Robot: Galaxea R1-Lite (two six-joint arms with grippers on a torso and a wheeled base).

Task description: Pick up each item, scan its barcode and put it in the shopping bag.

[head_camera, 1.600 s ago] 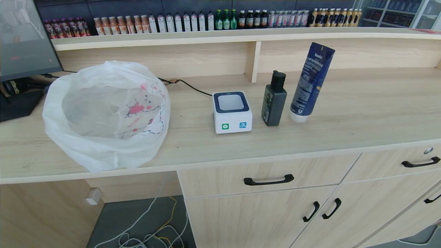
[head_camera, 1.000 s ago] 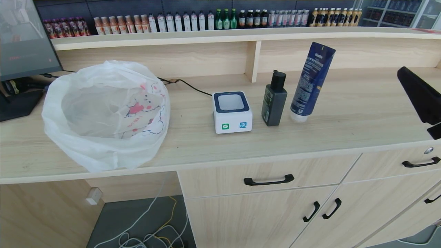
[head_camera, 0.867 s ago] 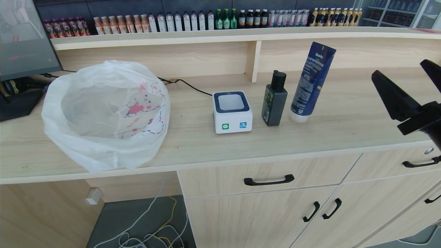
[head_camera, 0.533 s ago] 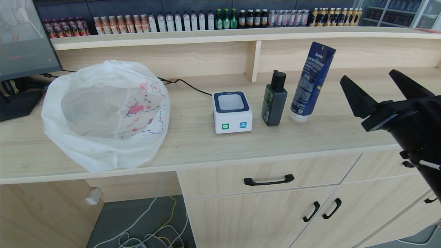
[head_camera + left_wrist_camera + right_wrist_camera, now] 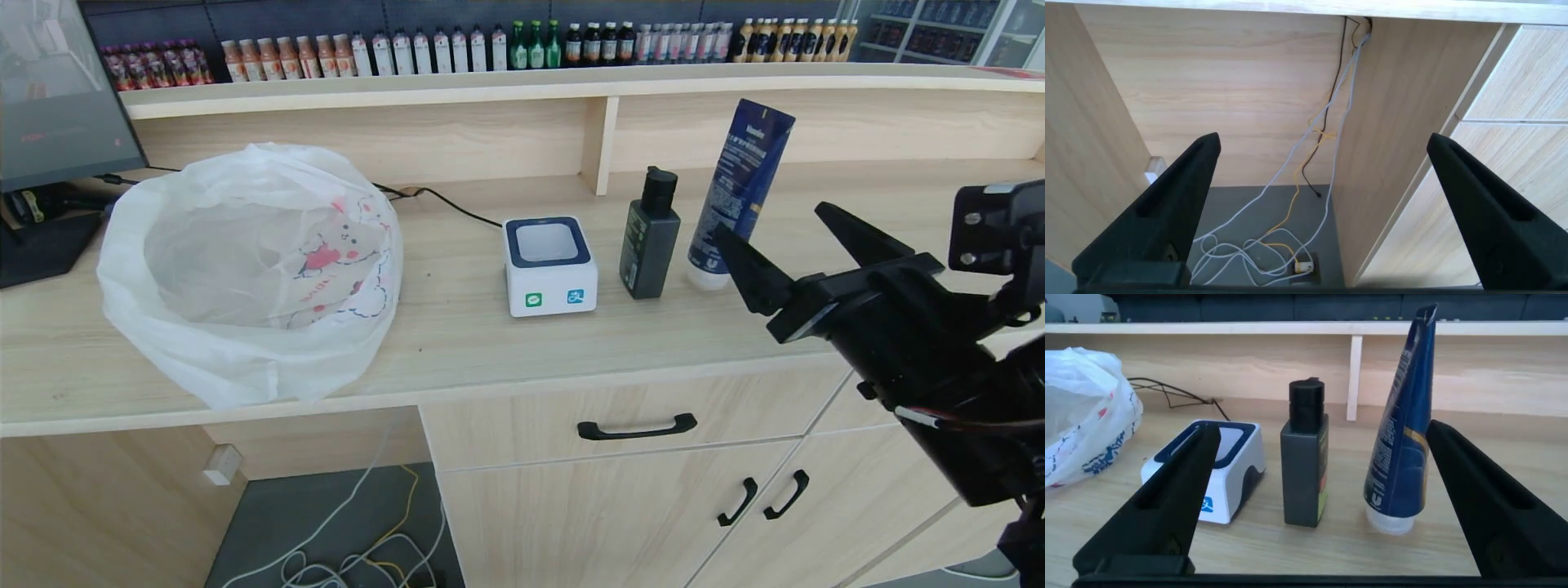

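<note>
Right gripper has swung in toward tube and bottle, fingers wide and empty like those of the left gripper; nothing looks scanned or bagged yet.

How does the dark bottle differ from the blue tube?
The dark bottle is shorter and boxy; the blue tube is taller and flattens toward its top. The dark bottle stands straight, black cap up; the blue tube leans, standing on its pale cap. Both stand on the counter, beside the scanner.
</note>
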